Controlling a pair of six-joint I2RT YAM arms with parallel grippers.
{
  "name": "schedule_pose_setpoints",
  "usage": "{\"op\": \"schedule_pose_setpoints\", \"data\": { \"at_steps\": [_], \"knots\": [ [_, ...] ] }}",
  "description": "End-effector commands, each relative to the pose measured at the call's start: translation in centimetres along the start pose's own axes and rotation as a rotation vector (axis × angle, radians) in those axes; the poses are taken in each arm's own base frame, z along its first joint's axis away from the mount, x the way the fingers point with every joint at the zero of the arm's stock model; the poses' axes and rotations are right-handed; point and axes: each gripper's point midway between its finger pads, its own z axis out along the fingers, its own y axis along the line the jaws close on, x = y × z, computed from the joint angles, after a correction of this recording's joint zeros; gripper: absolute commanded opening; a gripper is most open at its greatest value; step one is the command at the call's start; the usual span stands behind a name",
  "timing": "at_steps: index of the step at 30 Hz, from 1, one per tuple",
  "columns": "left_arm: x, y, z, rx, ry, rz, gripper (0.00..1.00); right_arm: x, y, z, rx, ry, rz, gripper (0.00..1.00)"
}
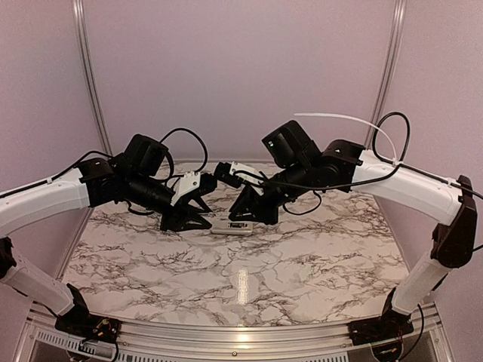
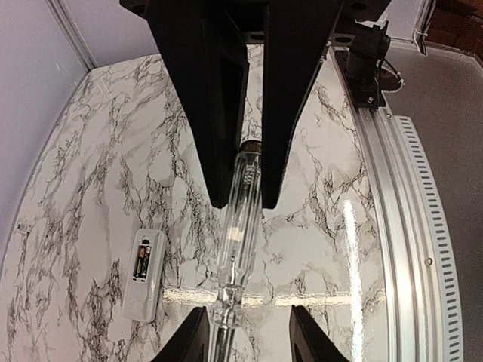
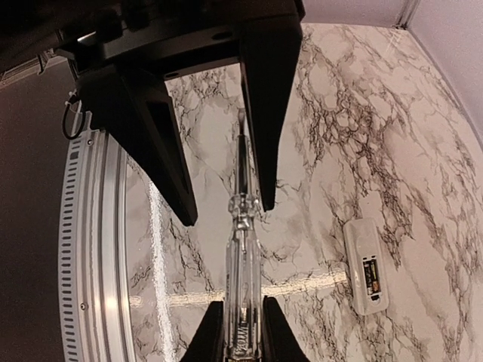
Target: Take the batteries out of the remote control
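The white remote control (image 1: 232, 225) (image 2: 143, 275) (image 3: 365, 265) lies back up on the marble table. Its recess is uncovered and the batteries (image 2: 140, 261) (image 3: 370, 275) sit inside. My right gripper (image 3: 241, 333) (image 1: 238, 214) is shut on the clear handle of a screwdriver (image 3: 243, 249) (image 2: 241, 226), held above the table beside the remote. My left gripper (image 2: 246, 335) (image 1: 204, 219) faces it, jaws around the screwdriver's neck and shaft. It is open, one finger close to the neck and a gap on the other side.
The aluminium rail at the table's near edge (image 2: 392, 196) (image 3: 90, 226) runs beside both grippers. Pale walls stand at the back and sides (image 1: 241, 68). A white cable tie (image 1: 339, 121) and black cables arch over the right arm.
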Motion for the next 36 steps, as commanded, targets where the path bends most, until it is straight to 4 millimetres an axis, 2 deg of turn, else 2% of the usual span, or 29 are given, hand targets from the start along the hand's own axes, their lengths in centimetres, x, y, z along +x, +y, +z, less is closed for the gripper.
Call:
{"op": "schedule_pose_setpoints", "data": {
  "at_steps": [1,5,8,13,14,17,20,24,27,29,30,32,36],
  "knots": [
    [-0.9,0.0,0.1,0.019,0.01,0.049,0.31,-2.0,1.1,-2.0,-0.013,-0.054,-0.045,0.0],
    [-0.5,-0.1,0.4,0.023,0.034,0.064,0.21,-2.3,1.3,-2.4,-0.013,-0.064,-0.049,0.0],
    [-0.6,0.0,0.4,0.021,0.033,0.07,0.0,-2.3,1.2,-2.6,-0.004,-0.067,-0.046,0.0],
    [-1.3,0.2,0.1,-0.016,0.025,0.095,0.0,-2.8,1.1,-3.0,0.014,-0.105,-0.014,0.0],
    [-1.5,0.2,0.0,-0.027,0.021,0.103,0.0,-3.0,0.9,-3.1,0.024,-0.115,0.002,0.07],
    [-1.9,0.8,-0.6,-0.083,0.002,0.117,0.0,-3.3,-0.4,-3.2,0.09,-0.134,0.087,0.47],
    [-2.3,1.5,-1.3,-0.149,-0.024,0.129,0.0,-3.7,-0.7,-3.6,0.11,-0.171,0.159,0.72],
    [-3.0,3.0,-2.5,-0.274,-0.067,0.137,0.0,-4.5,-0.9,-5.1,0.1,-0.257,0.278,0.85],
    [-3.7,3.6,-3.7,-0.353,-0.118,0.152,0.0,-4.7,-3.2,-7.1,0.105,-0.339,0.469,0.89],
    [-3.7,3.8,-4.0,-0.379,-0.126,0.156,0.0,-4.4,-5.3,-8.5,0.066,-0.394,0.665,0.9],
    [-3.8,4.0,-4.0,-0.387,-0.126,0.161,0.0,-4.3,-5.7,-8.8,0.016,-0.402,0.744,0.89],
    [-4.0,4.4,-4.2,-0.409,-0.123,0.175,0.0,-3.9,-6.7,-8.9,-0.042,-0.392,0.889,0.88],
    [-4.7,5.2,-4.2,-0.448,-0.128,0.197,0.0,-4.2,-6.7,-7.7,-0.127,-0.339,1.004,0.86]
  ]
}}
